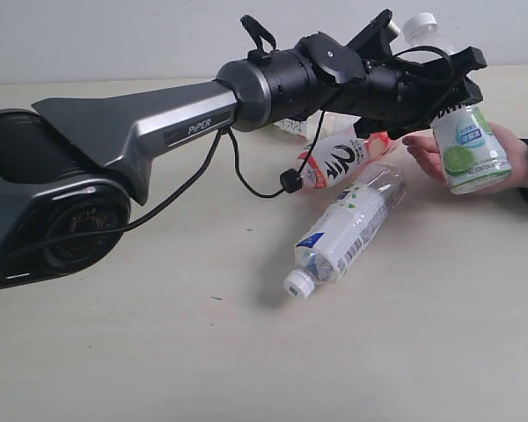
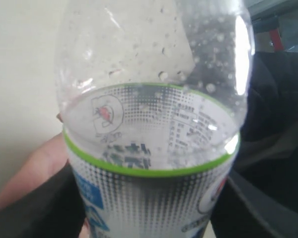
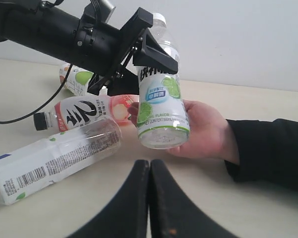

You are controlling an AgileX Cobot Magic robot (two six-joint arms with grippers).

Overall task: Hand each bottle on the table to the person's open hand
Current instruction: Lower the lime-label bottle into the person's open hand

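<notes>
My left gripper (image 1: 453,83) is shut on the upright green-and-white bottle (image 1: 469,145), clamping it around the upper part of the label. The bottle fills the left wrist view (image 2: 154,148), with a dark finger on either side. Its lower half lies against the person's open hand (image 1: 510,158), palm up at the right (image 3: 203,131). On the table (image 1: 158,352) lie the red-and-white bottle with black cap (image 1: 343,158) and the blue-and-white bottle (image 1: 352,227). The white bottle with the apple picture (image 3: 79,79) sits behind my left arm, mostly hidden. My right gripper (image 3: 149,166) is shut and empty, over the table in front of the hand.
The left arm (image 1: 158,123) stretches across the table from the left, with a black cable (image 1: 246,180) hanging under it. The person's dark sleeve (image 3: 268,148) lies along the right edge.
</notes>
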